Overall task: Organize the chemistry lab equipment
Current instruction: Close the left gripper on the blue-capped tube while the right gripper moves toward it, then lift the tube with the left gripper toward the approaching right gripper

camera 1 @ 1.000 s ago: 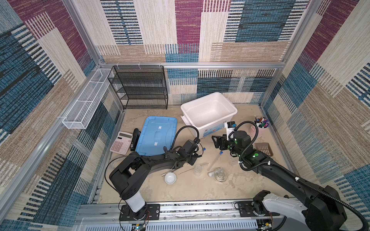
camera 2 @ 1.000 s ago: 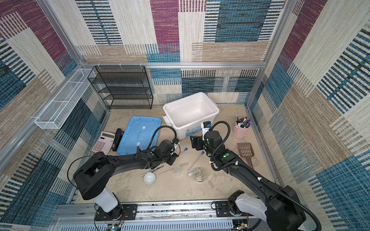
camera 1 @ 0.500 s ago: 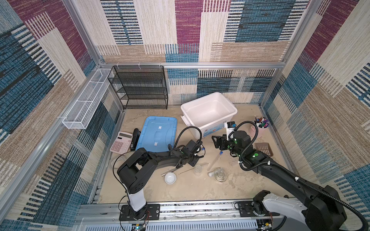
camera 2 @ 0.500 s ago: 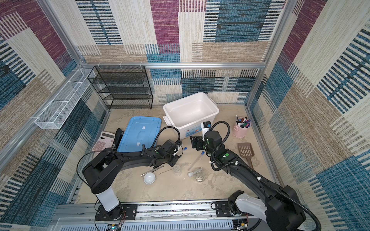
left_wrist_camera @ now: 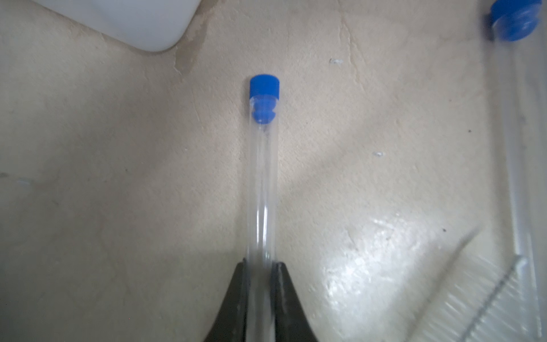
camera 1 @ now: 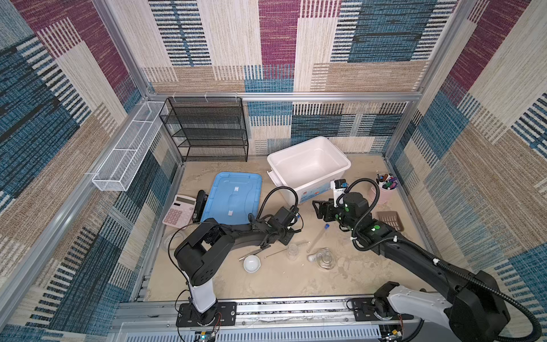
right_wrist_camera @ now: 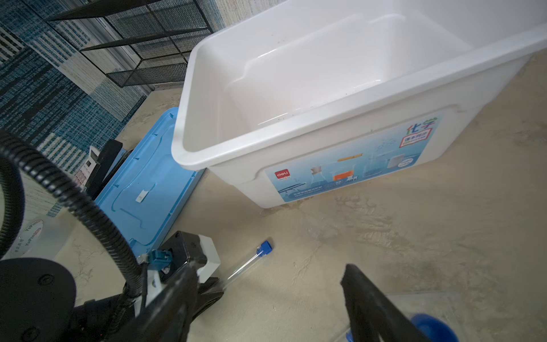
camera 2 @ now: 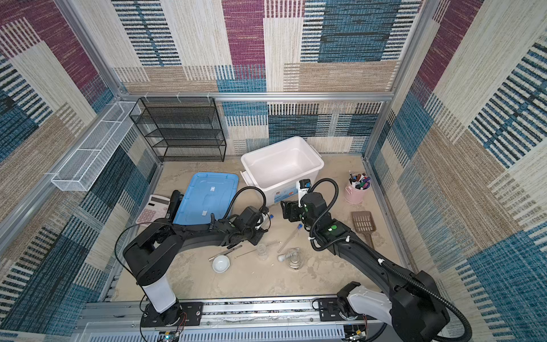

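Grasp stage judged in hand: left claw pinched onto clear shaft of blue-capped test tube lying on counter near white bin, right claw spread wide and empty; calls next for steady lift and careful carry into bin.

Lid L of bin; flask before bin.

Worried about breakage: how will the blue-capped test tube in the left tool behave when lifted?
The test tube looks thin and smooth, so probably light, stiff, fragile and slippery in the left tool. A long capped stretch juts past the grip, so it may pivot. Round, it would likely roll if dropped.
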`<control>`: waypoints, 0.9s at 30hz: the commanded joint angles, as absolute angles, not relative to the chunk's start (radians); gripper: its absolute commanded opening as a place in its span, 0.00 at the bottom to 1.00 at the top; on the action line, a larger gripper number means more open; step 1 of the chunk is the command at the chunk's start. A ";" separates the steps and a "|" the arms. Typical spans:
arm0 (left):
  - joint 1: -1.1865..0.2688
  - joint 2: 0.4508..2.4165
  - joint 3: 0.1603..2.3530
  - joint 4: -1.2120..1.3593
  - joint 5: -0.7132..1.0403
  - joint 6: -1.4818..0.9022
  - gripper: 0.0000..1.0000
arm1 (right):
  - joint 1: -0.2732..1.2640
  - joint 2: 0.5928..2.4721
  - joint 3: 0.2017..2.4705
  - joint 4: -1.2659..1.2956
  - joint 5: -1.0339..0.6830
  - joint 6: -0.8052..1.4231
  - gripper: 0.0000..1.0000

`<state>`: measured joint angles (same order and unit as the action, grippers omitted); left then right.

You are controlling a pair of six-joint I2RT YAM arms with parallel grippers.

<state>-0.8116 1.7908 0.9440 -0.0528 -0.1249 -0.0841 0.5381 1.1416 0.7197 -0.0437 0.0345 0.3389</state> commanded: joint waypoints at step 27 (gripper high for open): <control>-0.817 1.353 0.652 0.268 -0.077 0.010 0.09 | 0.539 1.297 0.792 0.046 -0.328 0.395 0.62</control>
